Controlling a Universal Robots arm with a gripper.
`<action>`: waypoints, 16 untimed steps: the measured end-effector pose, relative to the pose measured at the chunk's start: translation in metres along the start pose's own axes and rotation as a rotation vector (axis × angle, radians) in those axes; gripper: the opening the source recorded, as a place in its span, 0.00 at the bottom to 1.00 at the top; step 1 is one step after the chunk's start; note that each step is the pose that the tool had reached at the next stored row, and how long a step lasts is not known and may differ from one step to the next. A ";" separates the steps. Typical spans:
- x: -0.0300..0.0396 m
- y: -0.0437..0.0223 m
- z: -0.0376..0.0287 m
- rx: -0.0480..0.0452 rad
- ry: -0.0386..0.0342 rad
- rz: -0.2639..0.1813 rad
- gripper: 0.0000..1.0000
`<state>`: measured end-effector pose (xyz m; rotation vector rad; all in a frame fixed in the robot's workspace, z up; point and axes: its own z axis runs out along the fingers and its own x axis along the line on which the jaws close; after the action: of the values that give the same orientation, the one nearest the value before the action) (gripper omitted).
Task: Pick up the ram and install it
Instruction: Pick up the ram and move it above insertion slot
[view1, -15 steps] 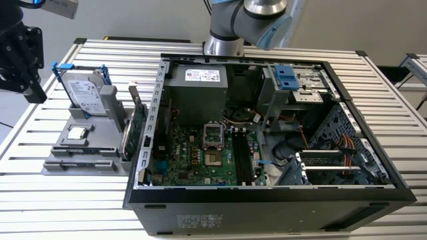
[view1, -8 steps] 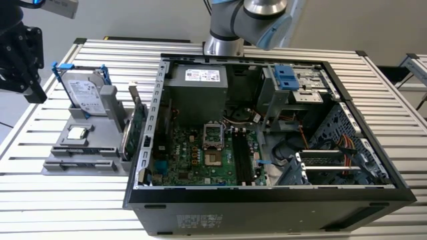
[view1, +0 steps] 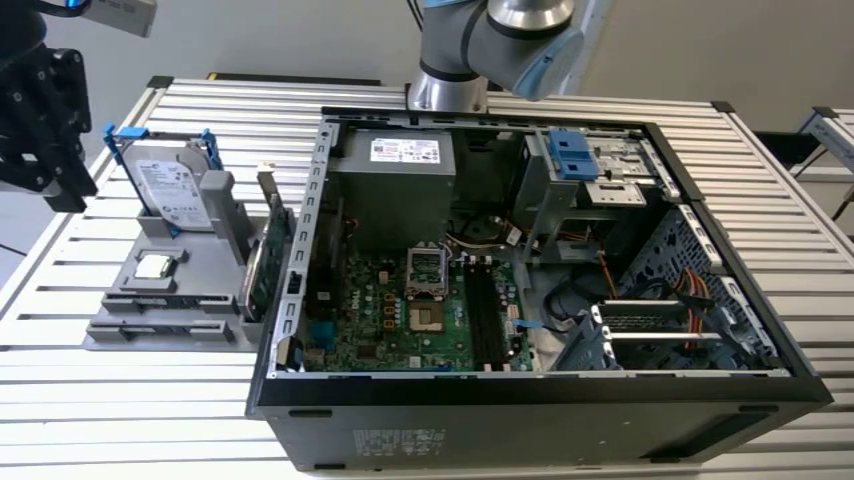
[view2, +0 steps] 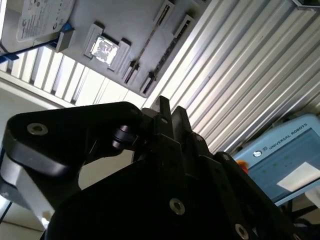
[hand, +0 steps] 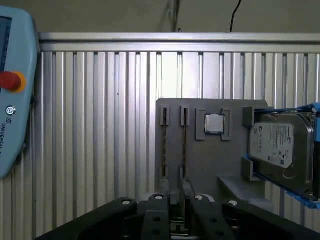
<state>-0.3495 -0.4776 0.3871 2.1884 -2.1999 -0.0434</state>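
Exterior view: slatted metal tabletop (view1: 134, 400) carries an open computer case (view1: 534, 385) at its middle, motherboard (view1: 387, 320) facing up, and a grey tray (view1: 120, 335) near the tabletop's edge on the exterior view's left. Arm (view1: 494, 40) rises from the far edge, behind the case. Gripper (view1: 60, 185) hangs high over that same left edge, near the tray's far end and touching nothing. On the tray, from far end to near end: hard drive (view1: 174, 185) with blue clips, propped on edge; small square processor chip (view1: 154, 265) lying flat; then two narrow slots side by side. Green expansion card (view1: 276, 250) stands upright along the tray side nearest the case. First wrist view looks straight down on the tray: ram (hand: 184, 147) sits edge-on in the slot next to the processor chip, showing as a thin dark strip between the end brackets; chips and colour cannot be made out from this angle. Ram is well apart from the case and from the gripper. In both wrist views the black fingertips (hand: 173, 195) are apart with nothing between them, so the tool is open and empty. Pale blue teach pendant (hand: 12, 110) lies on the slats beyond the slot end of the tray.
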 end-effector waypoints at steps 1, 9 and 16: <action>0.0000 0.0000 0.0000 0.0000 0.0001 -0.001 1.00; -0.0001 -0.0001 0.0006 0.0008 0.0004 -0.004 1.00; -0.0002 -0.0003 0.0056 0.0489 0.0003 -0.007 1.00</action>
<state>-0.3495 -0.4774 0.3814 2.2210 -2.2163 0.0106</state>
